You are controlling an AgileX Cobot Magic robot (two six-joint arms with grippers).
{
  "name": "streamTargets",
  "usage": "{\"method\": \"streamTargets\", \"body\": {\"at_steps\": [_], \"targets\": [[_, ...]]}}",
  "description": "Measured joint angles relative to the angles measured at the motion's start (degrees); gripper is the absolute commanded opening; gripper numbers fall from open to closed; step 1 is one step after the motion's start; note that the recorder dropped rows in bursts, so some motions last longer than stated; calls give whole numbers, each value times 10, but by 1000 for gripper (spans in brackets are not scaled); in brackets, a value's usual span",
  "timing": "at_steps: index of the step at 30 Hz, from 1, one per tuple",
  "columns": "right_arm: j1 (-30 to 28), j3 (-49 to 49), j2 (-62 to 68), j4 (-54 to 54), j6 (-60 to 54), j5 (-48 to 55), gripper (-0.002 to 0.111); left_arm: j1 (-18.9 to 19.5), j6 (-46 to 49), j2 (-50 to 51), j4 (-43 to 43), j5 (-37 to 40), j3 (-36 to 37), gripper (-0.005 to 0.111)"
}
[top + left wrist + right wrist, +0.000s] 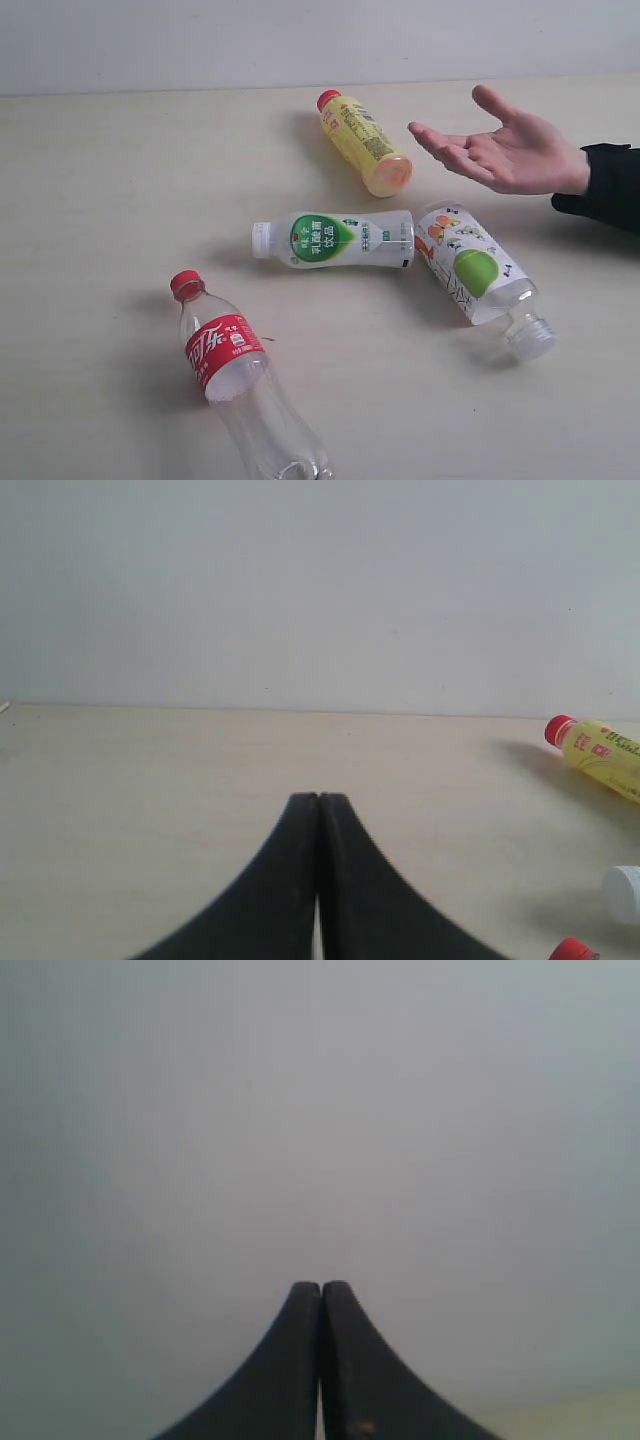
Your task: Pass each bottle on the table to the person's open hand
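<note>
Four bottles lie on their sides on the pale table (100, 180). The yellow bottle (362, 143) with a red cap is farthest back. The white bottle (335, 239) with a green label lies in the middle. Right of it is the clear bottle (478, 273) with a fruit-printed label. The clear bottle (235, 370) with red cap and red label is at the front. An open hand (505, 148) is held palm-up at the right. Neither gripper shows in the exterior view. My left gripper (319, 798) is shut and empty, with the yellow bottle (598, 754) far off. My right gripper (321, 1286) is shut, facing a plain wall.
A dark sleeve (610, 185) runs off the right edge behind the hand. A white wall (300, 40) bounds the table at the back. The left wrist view also catches a white cap (625, 892) and a red cap (572, 950) at its edge.
</note>
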Motion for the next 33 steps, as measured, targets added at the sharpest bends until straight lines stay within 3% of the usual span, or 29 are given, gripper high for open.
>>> {"method": "streamTargets", "body": {"at_steps": [7, 14, 20, 22, 23, 24, 25, 26, 28, 30, 32, 33], "targets": [[65, -96, 193, -279, 140, 25, 0, 0, 0, 0, 0, 0, 0, 1], [130, -141, 367, -422, 152, 34, 0, 0, 0, 0, 0, 0, 0, 1], [153, -158, 464, -502, 154, 62, 0, 0, 0, 0, 0, 0, 0, 1], [155, -177, 485, -469, 144, 195, 0, 0, 0, 0, 0, 0, 0, 1], [155, -200, 498, -421, 90, 326, 0, 0, 0, 0, 0, 0, 0, 1], [155, -215, 504, -394, 57, 392, 0, 0, 0, 0, 0, 0, 0, 1], [154, -250, 522, -329, -41, 509, 0, 0, 0, 0, 0, 0, 0, 1], [154, -266, 531, -297, -96, 550, 0, 0, 0, 0, 0, 0, 0, 1], [154, -350, 585, -95, -328, 713, 0, 0, 0, 0, 0, 0, 0, 1], [154, -376, 617, 74, -502, 762, 1, 0, 0, 0, 0, 0, 0, 1], [154, -377, 637, 198, -571, 741, 11, 0, 0, 0, 0, 0, 0, 1], [154, -377, 642, 234, -591, 725, 22, 0, 0, 0, 0, 0, 0, 1]]}}
